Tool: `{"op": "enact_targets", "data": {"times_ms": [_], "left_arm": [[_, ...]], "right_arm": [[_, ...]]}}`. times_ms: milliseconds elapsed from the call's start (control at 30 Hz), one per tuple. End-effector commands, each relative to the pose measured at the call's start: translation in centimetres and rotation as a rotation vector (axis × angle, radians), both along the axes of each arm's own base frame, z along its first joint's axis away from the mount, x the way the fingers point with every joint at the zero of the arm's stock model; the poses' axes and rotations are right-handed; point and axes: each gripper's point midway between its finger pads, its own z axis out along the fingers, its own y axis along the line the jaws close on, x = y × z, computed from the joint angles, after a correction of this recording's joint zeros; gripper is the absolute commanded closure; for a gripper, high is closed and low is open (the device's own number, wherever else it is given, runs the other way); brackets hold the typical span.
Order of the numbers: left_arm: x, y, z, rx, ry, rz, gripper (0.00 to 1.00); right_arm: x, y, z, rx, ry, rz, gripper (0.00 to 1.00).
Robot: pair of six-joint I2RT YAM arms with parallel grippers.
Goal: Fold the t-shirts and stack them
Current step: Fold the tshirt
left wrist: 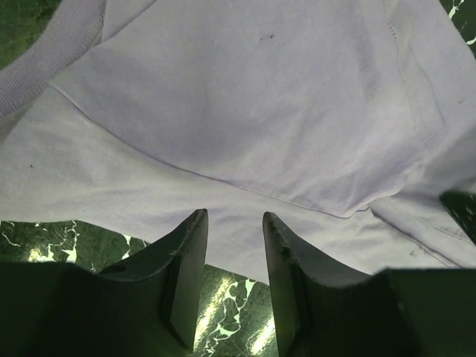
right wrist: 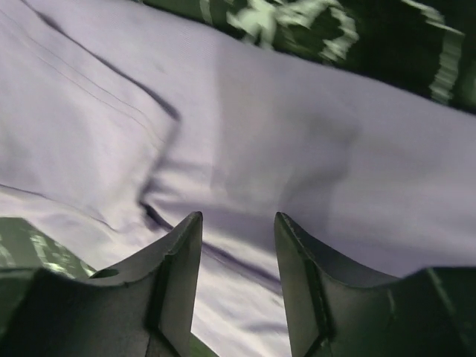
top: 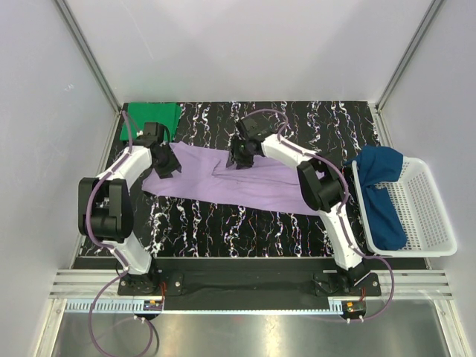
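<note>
The lavender t-shirt (top: 245, 186) lies folded into a long strip mid-table, probably so an edge can be taken for further folding. The left gripper (top: 165, 165) hangs at its left end and the right gripper (top: 239, 160) over its far edge, both with jaws spread around nothing. The green t-shirt (top: 152, 119) sits folded in the far-left corner, likely the stack's base. The dark blue t-shirt (top: 379, 193) drapes over the white mesh basket (top: 428, 216), partly hidden. Blur in the right wrist view hides whether that gripper touches cloth.
</note>
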Motion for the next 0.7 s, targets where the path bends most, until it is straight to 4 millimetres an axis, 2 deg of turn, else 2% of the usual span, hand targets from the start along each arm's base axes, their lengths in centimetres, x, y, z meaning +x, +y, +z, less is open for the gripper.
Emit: {"op": "enact_targets", "data": {"times_ms": [0, 33, 167, 200, 233, 267, 300, 333, 367, 400, 433, 500, 533, 600, 633, 667], "left_arm": [[0.8, -0.5, 1.0, -0.049, -0.023, 0.044, 0.58], [0.7, -0.5, 0.7, -0.055, -0.007, 0.056, 0.57], [0.3, -1.1, 0.2, -0.057, 0.047, 0.134, 0.51], [0.3, -1.5, 0.4, -0.060, 0.058, 0.167, 0.47], [-0.2, -1.0, 0.3, -0.019, 0.084, 0.202, 0.41], [0.3, -1.3, 0.4, -0.009, 0.085, 0.238, 0.33], [0.4, -1.6, 0.5, -0.017, 0.089, 0.248, 0.19], [0.3, -2.0, 0.3, -0.033, 0.105, 0.264, 0.10], [0.4, -2.6, 0.1, -0.065, 0.121, 0.302, 0.09], [1.2, -3.0, 0.9, -0.079, 0.107, 0.315, 0.07], [0.9, -3.1, 1.1, -0.071, 0.128, 0.329, 0.06], [1.7, -3.5, 1.6, -0.038, 0.119, 0.364, 0.05], [2.4, -3.5, 2.9, -0.022, 0.103, 0.386, 0.01], [2.6, -4.0, 2.5, -0.010, 0.140, 0.451, 0.01], [2.6, -4.0, 3.4, -0.001, 0.164, 0.483, 0.01], [2.4, -4.3, 3.3, -0.002, 0.195, 0.511, 0.01]], "right_arm": [[-0.2, -4.8, 4.2, -0.164, -0.097, 0.025, 0.48], [-0.3, -5.9, 5.4, -0.203, -0.134, 0.063, 0.47], [-2.5, -11.1, 6.1, -0.409, -0.093, 0.159, 0.38], [-2.7, -12.2, 6.3, -0.453, -0.095, 0.167, 0.30], [-2.9, -13.1, 7.2, -0.476, -0.119, 0.205, 0.23], [-3.7, -13.6, 6.6, -0.488, -0.110, 0.246, 0.16], [-4.3, -13.4, 6.7, -0.461, -0.118, 0.291, 0.00], [-4.7, -13.7, 6.9, -0.463, -0.167, 0.350, 0.00], [-4.9, -13.8, 7.0, -0.461, -0.194, 0.376, 0.00], [-4.8, -13.9, 7.2, -0.460, -0.222, 0.386, 0.00], [-5.0, -13.6, 8.1, -0.439, -0.277, 0.457, 0.00], [-5.8, -12.7, 7.4, -0.383, -0.314, 0.565, 0.00], [-5.7, -12.7, 7.2, -0.393, -0.339, 0.624, 0.00], [-5.8, -12.4, 7.1, -0.344, -0.345, 0.685, 0.02], [-5.6, -12.2, 7.0, -0.324, -0.348, 0.725, 0.04], [-5.6, -12.0, 7.1, -0.294, -0.346, 0.746, 0.05]]}}
